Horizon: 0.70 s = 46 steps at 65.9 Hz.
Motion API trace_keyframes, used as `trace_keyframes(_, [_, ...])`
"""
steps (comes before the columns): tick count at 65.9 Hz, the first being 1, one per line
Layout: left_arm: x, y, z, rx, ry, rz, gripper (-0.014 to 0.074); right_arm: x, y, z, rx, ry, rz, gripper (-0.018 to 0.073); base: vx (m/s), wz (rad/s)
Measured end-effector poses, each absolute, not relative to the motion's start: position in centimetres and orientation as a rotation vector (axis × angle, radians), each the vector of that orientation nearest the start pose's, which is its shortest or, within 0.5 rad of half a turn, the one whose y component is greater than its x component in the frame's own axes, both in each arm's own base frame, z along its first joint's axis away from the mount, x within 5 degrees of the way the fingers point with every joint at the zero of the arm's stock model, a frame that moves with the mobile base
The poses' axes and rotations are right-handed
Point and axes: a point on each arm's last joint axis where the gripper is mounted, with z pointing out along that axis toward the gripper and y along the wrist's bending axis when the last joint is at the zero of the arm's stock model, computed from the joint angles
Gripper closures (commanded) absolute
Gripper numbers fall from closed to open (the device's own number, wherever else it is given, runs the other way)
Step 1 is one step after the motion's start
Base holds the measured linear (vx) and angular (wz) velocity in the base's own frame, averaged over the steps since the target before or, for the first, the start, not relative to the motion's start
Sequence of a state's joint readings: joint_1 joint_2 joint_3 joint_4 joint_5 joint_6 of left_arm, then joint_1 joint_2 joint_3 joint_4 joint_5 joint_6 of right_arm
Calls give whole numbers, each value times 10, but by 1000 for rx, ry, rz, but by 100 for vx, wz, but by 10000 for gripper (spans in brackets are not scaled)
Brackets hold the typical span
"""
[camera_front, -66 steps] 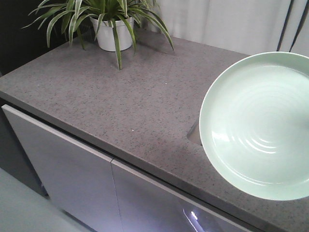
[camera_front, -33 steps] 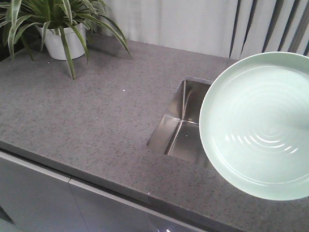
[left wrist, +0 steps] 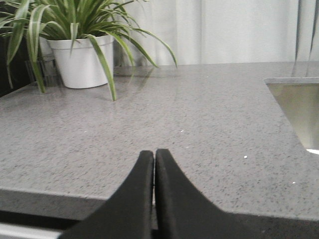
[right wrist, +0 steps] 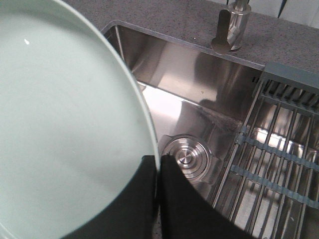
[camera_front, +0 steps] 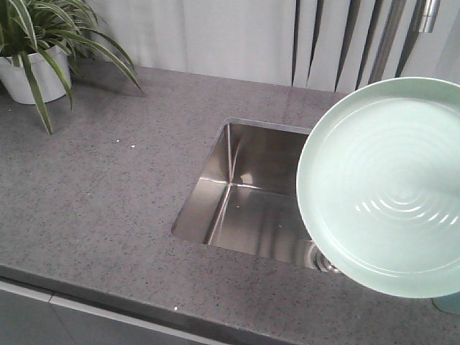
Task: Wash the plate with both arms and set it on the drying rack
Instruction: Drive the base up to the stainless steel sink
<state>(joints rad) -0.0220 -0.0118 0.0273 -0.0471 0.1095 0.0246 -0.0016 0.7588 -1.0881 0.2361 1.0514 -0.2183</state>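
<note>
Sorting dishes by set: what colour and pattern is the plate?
The plate is pale mint green with faint concentric rings, clearest in the front-facing view.

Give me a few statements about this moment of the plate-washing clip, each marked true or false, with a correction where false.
1. The right gripper is clamped on the rim of the plate. True.
2. The left gripper holds a sponge. False: its jaws are shut on nothing, above the edge of the counter.
3. The plate rests on the drying rack. False: it is held in the air over the sink, apart from the rack.
4. A potted plant stands on the counter. True.
</note>
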Motion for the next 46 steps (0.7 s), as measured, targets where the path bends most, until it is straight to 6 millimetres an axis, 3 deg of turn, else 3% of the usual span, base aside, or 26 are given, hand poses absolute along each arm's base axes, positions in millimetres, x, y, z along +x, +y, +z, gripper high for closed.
trace_keyframes(46, [57, -2, 195, 4, 1609, -38, 603, 114, 18, 415, -221, 2172, 167, 563, 3, -18])
